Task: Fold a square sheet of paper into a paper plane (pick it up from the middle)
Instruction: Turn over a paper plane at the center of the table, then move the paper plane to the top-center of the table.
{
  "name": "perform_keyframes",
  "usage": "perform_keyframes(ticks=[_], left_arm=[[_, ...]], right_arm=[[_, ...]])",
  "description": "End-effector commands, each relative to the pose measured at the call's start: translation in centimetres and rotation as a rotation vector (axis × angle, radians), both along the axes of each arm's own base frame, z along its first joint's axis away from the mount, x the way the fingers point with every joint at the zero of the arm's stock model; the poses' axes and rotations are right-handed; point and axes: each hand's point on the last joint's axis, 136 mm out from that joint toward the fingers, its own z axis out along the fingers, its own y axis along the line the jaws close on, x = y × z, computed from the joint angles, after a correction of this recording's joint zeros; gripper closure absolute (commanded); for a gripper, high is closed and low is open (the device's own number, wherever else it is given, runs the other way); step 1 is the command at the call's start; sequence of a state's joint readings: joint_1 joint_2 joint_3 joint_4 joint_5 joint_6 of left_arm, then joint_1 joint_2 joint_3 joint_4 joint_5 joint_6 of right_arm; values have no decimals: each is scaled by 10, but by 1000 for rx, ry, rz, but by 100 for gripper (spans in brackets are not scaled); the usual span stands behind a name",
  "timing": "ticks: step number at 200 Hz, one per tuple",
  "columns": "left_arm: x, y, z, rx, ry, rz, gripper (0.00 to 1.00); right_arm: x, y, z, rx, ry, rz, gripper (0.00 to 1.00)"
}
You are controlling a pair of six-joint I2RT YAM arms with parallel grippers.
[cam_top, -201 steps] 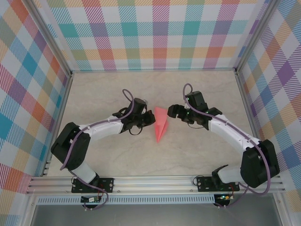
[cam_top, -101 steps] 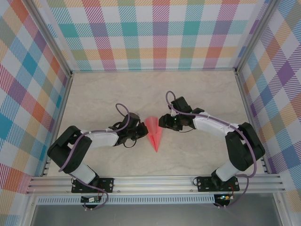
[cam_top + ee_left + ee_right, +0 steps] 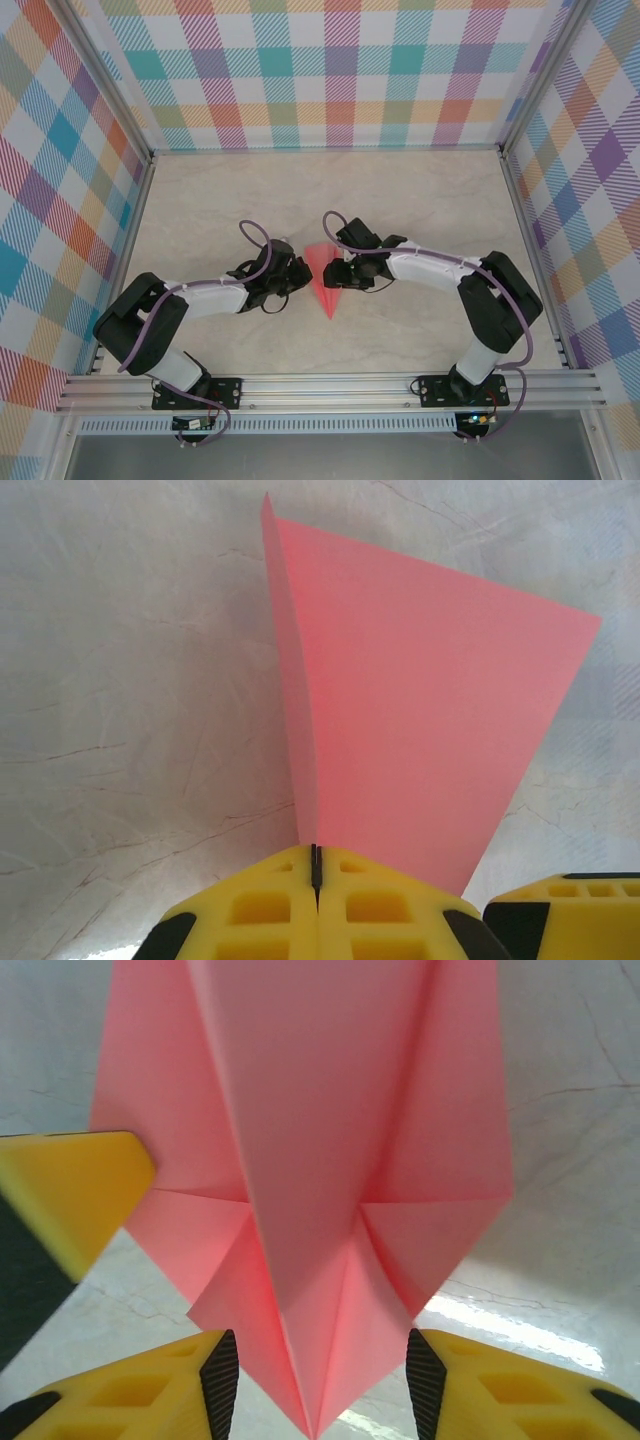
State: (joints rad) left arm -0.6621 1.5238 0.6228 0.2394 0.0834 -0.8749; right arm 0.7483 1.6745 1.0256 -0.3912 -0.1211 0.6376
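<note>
The paper plane (image 3: 322,283) lies on the pale, marble-veined table (image 3: 430,200), about midway between its left and right edges and a little closer to the near edge than to the far one; its sharp tip points at the near edge and its wide end at the far edge; it is a slim dart of thin, matte salmon-pink paper

In the right wrist view the paper plane (image 3: 300,1160) shows a long centre panel with crisp diagonal creases and flat triangular flaps on both sides; in the left wrist view one flap (image 3: 285,660) stands upright beside a smooth, flat wing (image 3: 430,710)

The left gripper (image 3: 296,276) is at the plane's left side; its yellow, ribbed plastic fingers (image 3: 260,910) are pressed fully together, and the standing fold runs straight into the seam between them, so it seems to pinch this thin edge

The right gripper (image 3: 335,277) is at the plane's right side; its jaws stand about half apart, with black pads (image 3: 220,1380) on either side of the narrow end; whether the pads touch the paper I cannot tell
</note>
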Motion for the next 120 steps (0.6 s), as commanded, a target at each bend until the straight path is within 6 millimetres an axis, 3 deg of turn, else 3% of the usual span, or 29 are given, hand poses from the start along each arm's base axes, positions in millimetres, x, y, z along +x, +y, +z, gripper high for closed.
perform_keyframes(ticks=[1, 92, 120], left_arm=[[3, 10, -7, 21, 2, 36, 100], [3, 8, -9, 21, 11, 29, 100], [3, 8, -9, 19, 11, 30, 100]], right_arm=[[7, 1, 2, -42, -23, 25, 49], [1, 8, -2, -19, 15, 52, 46], [-9, 27, 6, 89, 60, 110, 48]])
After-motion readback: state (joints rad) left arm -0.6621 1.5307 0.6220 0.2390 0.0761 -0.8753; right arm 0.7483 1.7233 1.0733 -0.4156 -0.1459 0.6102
